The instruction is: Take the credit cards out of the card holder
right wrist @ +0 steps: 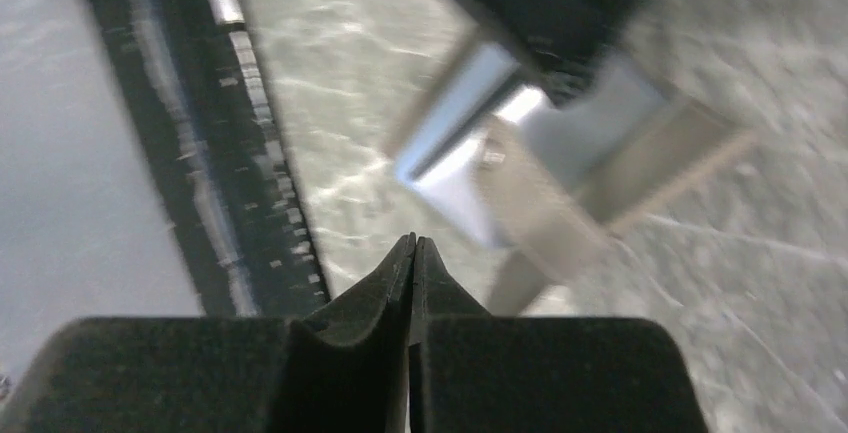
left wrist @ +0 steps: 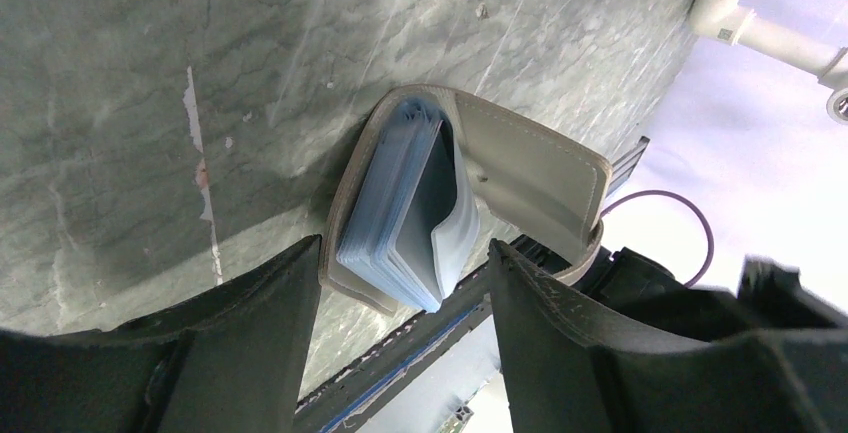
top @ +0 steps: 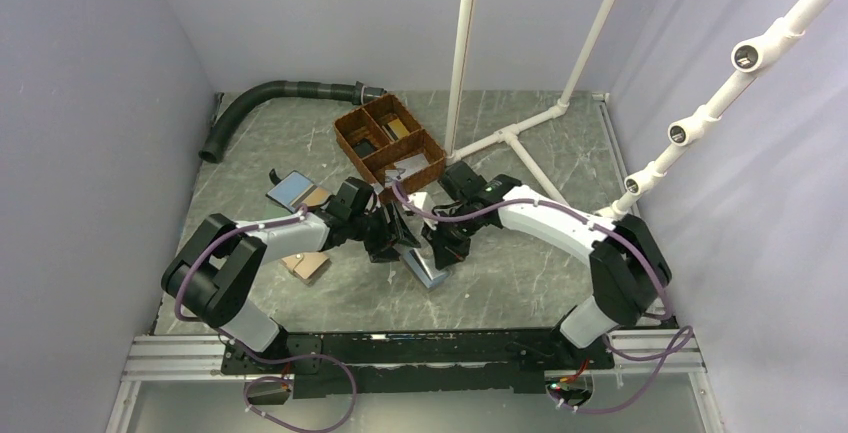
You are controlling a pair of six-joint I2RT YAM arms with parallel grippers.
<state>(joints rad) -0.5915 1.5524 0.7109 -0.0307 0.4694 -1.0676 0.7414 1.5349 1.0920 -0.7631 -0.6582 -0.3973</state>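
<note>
The card holder [left wrist: 520, 168] stands open on the table, taupe-grey outside, with a fan of light blue sleeves [left wrist: 395, 208] inside. A flat grey face between the sleeves may be a credit card [left wrist: 437, 198]; no card shows clearly. My left gripper [left wrist: 405, 245] is open, with its fingers spread on either side of the holder's near edge. In the top view the holder [top: 424, 265] sits between the left gripper [top: 388, 238] and the right gripper [top: 447, 249]. My right gripper [right wrist: 413, 243] is shut and empty, just short of the holder [right wrist: 560, 178], which is blurred there.
A brown woven basket [top: 345, 138] with compartments stands behind the grippers. A blue wallet with a tan panel [top: 295, 191] and a tan item [top: 306, 267] lie to the left. A black hose [top: 270, 93] and a white pipe frame [top: 520, 138] are at the back.
</note>
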